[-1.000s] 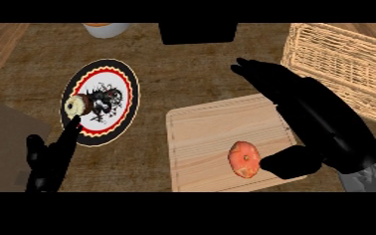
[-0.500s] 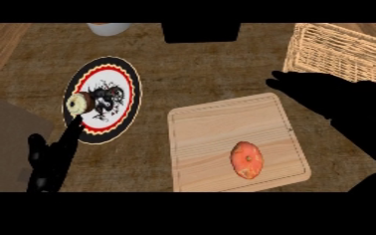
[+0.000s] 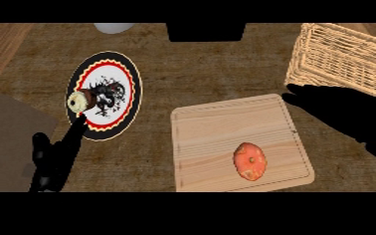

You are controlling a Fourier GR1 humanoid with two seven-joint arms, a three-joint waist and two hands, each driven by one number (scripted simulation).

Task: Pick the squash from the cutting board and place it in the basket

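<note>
Where right hand [image 3: 334, 112] entered from right edge, it showed only as dark shape, cut off; fingers impossible to tell. Left hand [image 3: 55, 154] mostly curled, one finger extended, tip reaching plate [image 3: 121, 69] rim. Squash [image 3: 250, 161] lay on cutting board [image 3: 220, 129], untouched. Basket [image 3: 337, 57] partly cropped. Brown wood-grain counter [image 3: 198, 69].

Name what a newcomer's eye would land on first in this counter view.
The orange squash stands out, lying on the pale wooden cutting board at lower right, with no hand on it. Next is the black, red-rimmed plate at left, a small round food item on its left edge. The wicker basket fills the upper right corner, with the right hand dark just below it.
</note>
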